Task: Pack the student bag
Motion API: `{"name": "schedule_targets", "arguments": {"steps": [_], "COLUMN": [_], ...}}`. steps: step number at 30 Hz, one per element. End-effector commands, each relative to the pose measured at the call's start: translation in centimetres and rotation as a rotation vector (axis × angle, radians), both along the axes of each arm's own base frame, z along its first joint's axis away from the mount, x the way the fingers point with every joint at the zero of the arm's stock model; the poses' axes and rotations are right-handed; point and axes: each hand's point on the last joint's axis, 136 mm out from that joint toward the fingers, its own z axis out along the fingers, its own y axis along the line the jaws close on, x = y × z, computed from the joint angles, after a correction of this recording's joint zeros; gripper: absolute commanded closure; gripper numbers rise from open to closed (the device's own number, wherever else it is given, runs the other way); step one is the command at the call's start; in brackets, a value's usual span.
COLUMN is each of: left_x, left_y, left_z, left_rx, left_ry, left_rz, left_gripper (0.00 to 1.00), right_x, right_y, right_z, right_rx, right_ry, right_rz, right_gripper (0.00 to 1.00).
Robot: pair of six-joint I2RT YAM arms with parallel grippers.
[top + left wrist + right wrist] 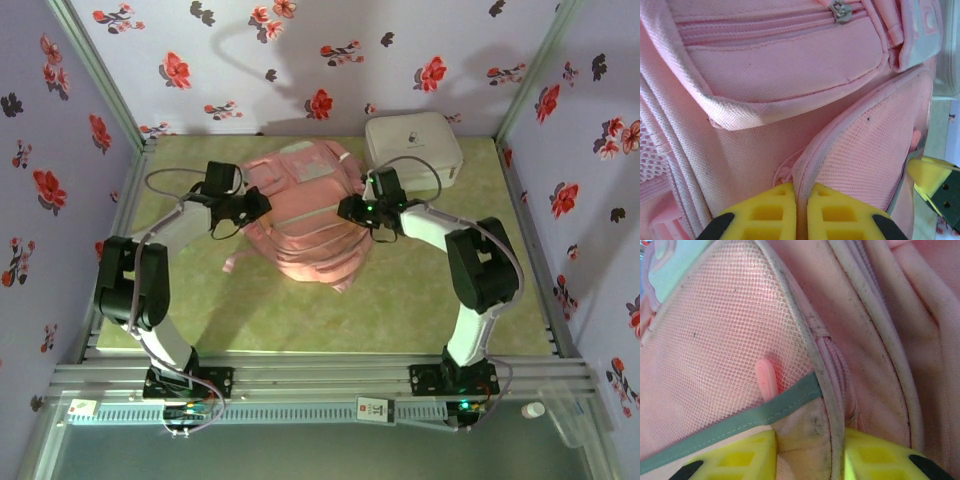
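The student bag (305,215) lies flat on the far middle of the desk (300,315), between the two arms, a loose strap trailing off its near left side. The left end effector (262,205) meets the bag's left edge and the right end effector (345,208) its right edge.

The top view cannot tell how the fingers stand; the wrist views can. On the left wrist, the left end effector (801,200) is pinched tight on a piped seam of the bag (780,75), its yellow fingers (770,212) almost meeting with just the fabric edge between them. Above the seam is a zipped front pocket with a metal zip pull (841,11) at the top. On the right wrist, the right end effector (810,452) is held narrower than wide, with a grubby fold of the bag (875,330) filling the gap and touching both yellow fingers (745,457). Beside that fold is a mesh pocket (725,325) with a grey-green binding (740,417) and a small pink tab (766,377) in front of the mesh.

A white hard case (413,148) sits at the far right of the desk, just beside the bag's top corner. The desk top is pale green. Lilac walls (300,60) printed with red and dark flowers close in three sides, and an aluminium rail (320,385) runs along the near edge, carrying the arm bases.
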Motion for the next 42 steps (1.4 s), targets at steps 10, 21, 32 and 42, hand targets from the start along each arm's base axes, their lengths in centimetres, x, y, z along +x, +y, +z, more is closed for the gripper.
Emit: {"name": "schedule_targets", "arguments": {"steps": [10,21,32,42], "left_x": [-0.4,-1.9,-4.4,-5.1], "left_y": [-1.9,-5.7,-11.0,-12.3], "left_z": [2.2,3.7,2.7,2.2], "left_rx": [-0.202,-0.248,-0.229,-0.233], "left_ry": [0.004,0.019,0.05,0.063], "left_rz": [0.093,0.11,0.089,0.069], "left_gripper": [1.0,1.0,1.0,1.0], "right_x": [0.8,-8.4,-13.8,-13.3], "right_y": [-4.3,-2.4,3.0,6.7], "right_z": [4.8,8.2,8.4,5.8], "right_rx": [-0.193,-0.247,-0.274,-0.232], "right_ry": [-0.108,-0.144,-0.223,-0.172], "right_rz": [-0.078,-0.049,-0.05,-0.038], "right_gripper": [0.49,0.49,0.64,0.71]}}
